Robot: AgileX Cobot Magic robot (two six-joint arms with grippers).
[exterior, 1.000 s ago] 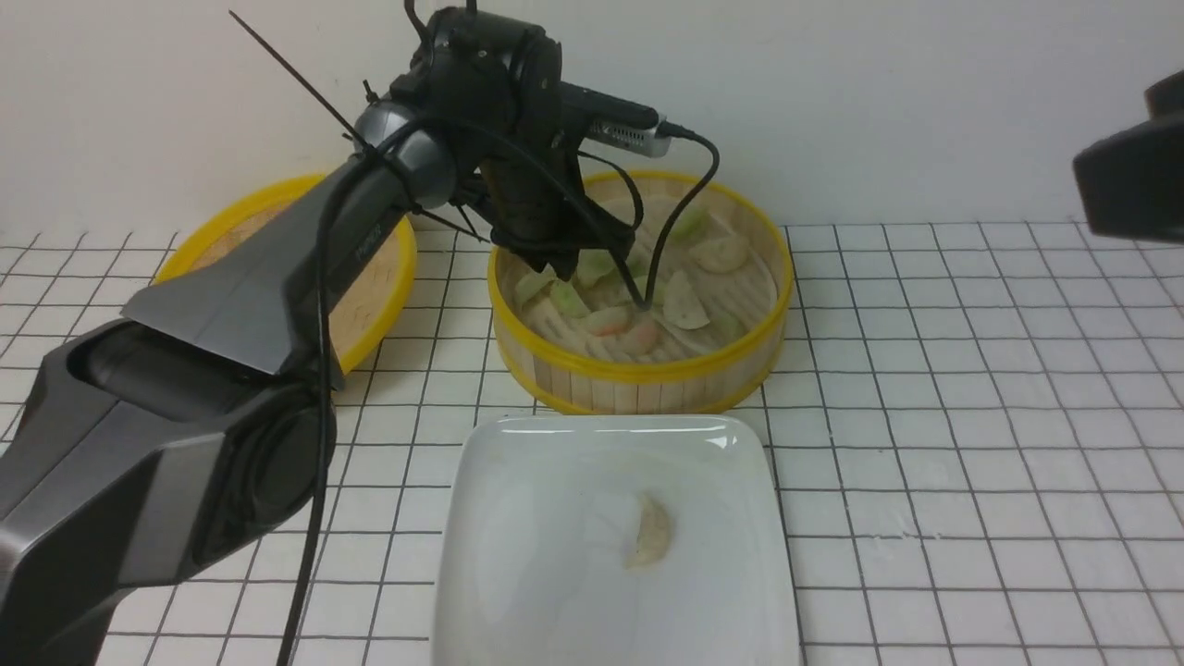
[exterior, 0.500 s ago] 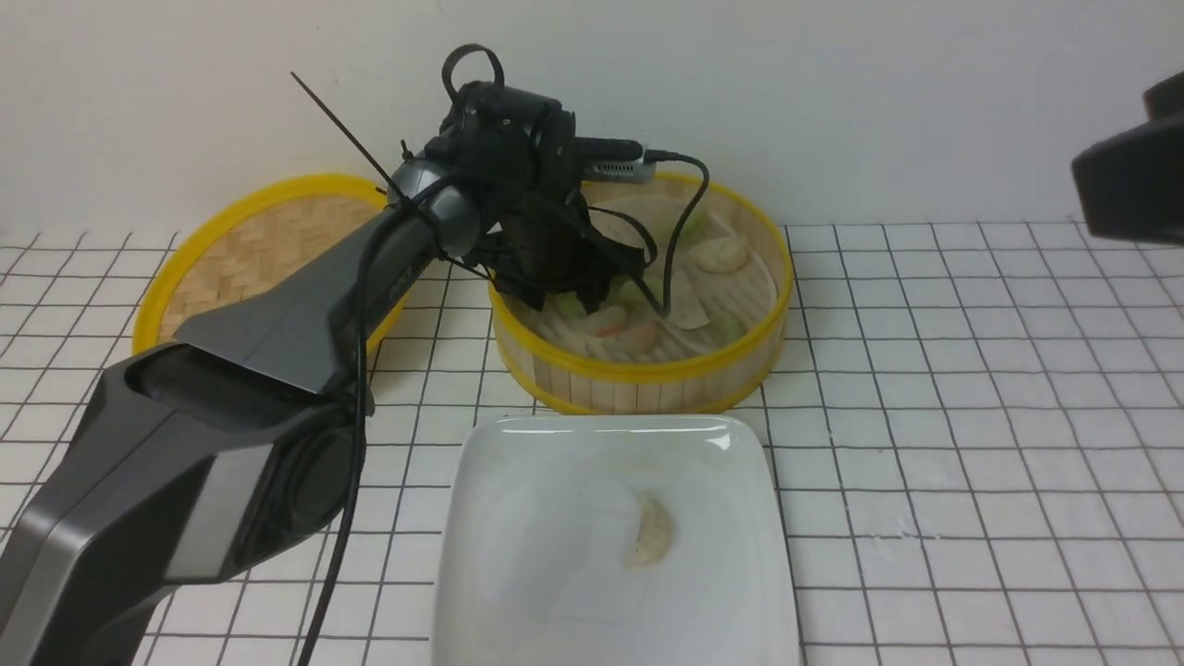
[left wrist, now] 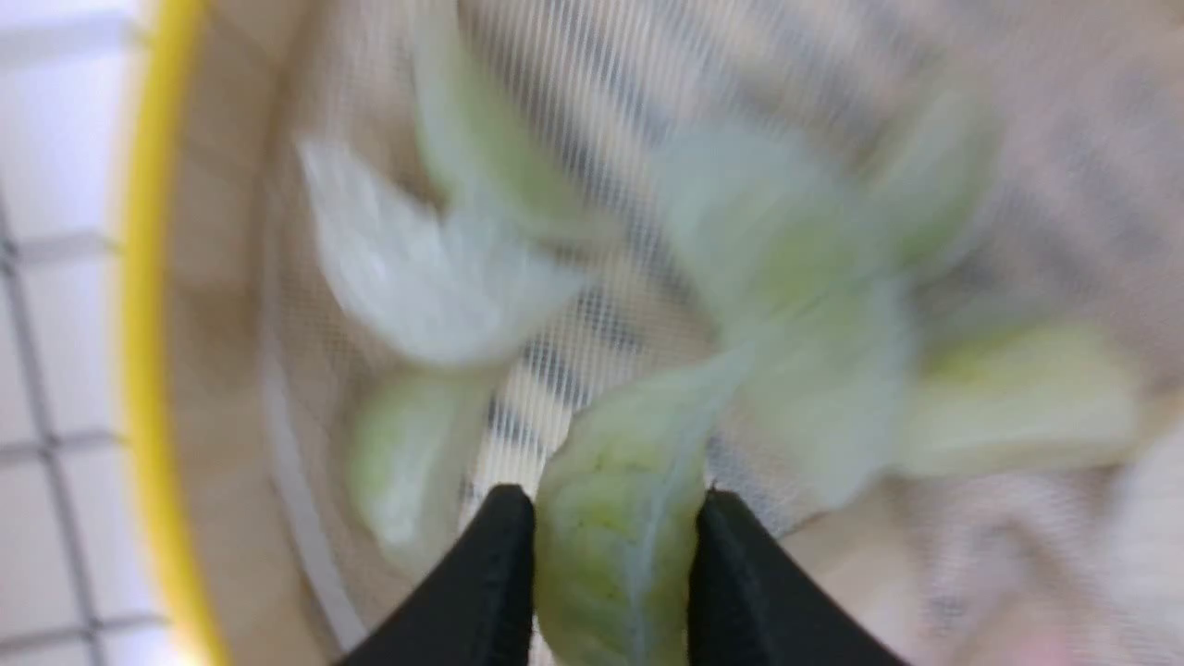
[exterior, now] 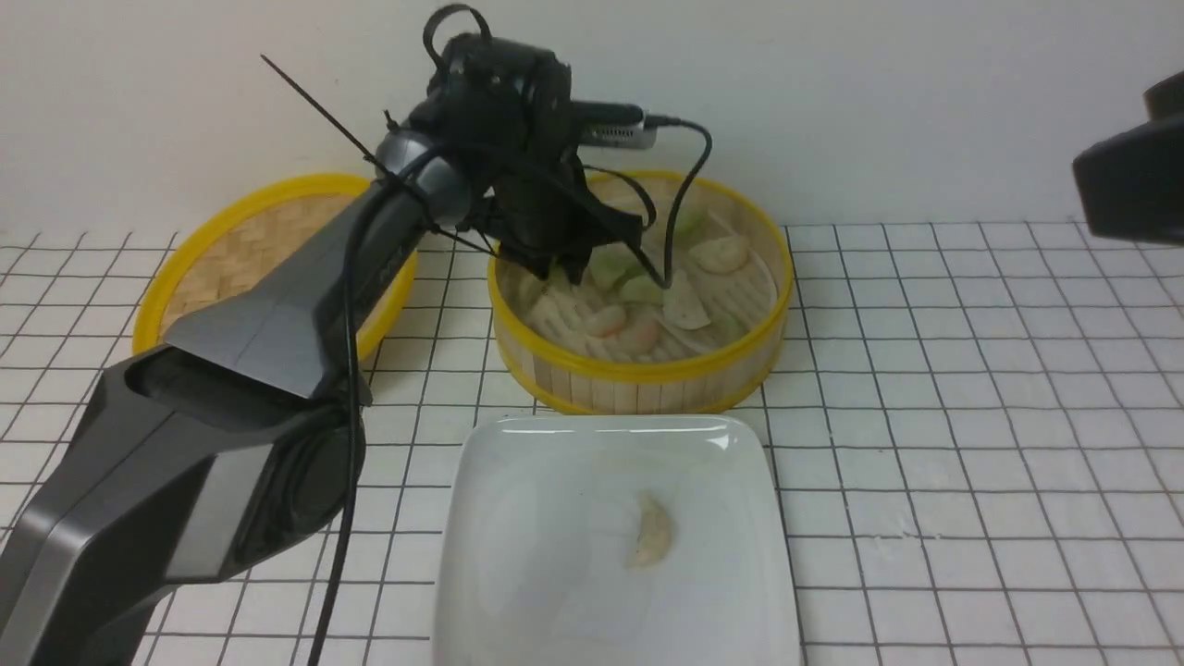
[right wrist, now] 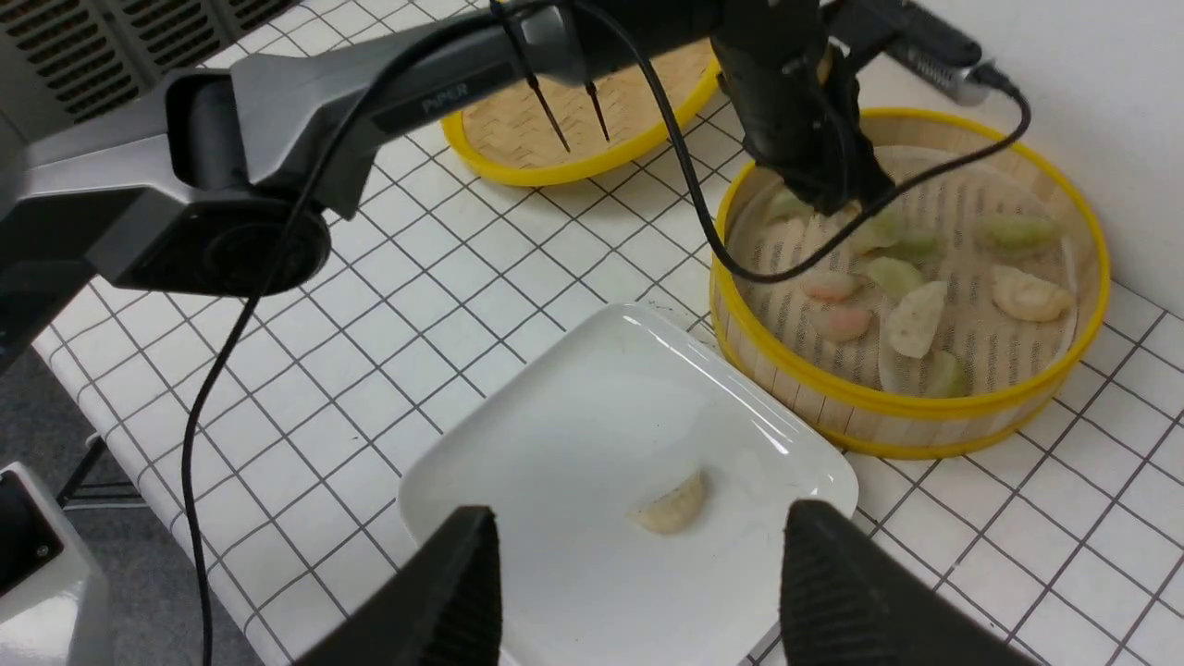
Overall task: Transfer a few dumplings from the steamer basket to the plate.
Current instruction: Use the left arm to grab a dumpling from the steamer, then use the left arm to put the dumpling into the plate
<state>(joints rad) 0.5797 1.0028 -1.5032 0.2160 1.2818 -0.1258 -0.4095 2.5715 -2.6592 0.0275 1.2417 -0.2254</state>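
Bamboo with yellow rims, the steamer basket [exterior: 638,375] is sitting at the back of the tiled tabletop [exterior: 971,416] in the front view, and the flat woven lid [exterior: 250,250] is lying to its left. The left arm [exterior: 277,305] is reaching over the basket's left rim. The left gripper [exterior: 558,270] is pointing down inside the basket among the dumplings [exterior: 684,301], but its jaws are too hidden here to read. Just in front of the basket, the white plate [exterior: 536,573] is carrying one cream dumpling [exterior: 652,532] near its middle. A dark part of the right arm [exterior: 1128,185] is hanging at the upper right edge, well apart from both.

In the left wrist view, the two black fingers [left wrist: 490,592] are pressing on either side of a green dumpling [left wrist: 610,573], clamped on it over the basket's slatted floor. Whether it is touching that floor cannot be told. Other pale green and white dumplings are lying blurred around it, with the yellow rim [left wrist: 139,324] running along one side.

In the right wrist view, the right gripper [right wrist: 643,511] is held high, off to the right of the plate [right wrist: 573,416], its jaws standing wide apart with nothing between them. The cream dumpling [right wrist: 671,504] is showing through the gap below. Beyond it, the basket [right wrist: 925,407] is holding pink, white and green dumplings, and the left gripper [right wrist: 832,194] is dipping in on the side nearer the lid [right wrist: 555,139].
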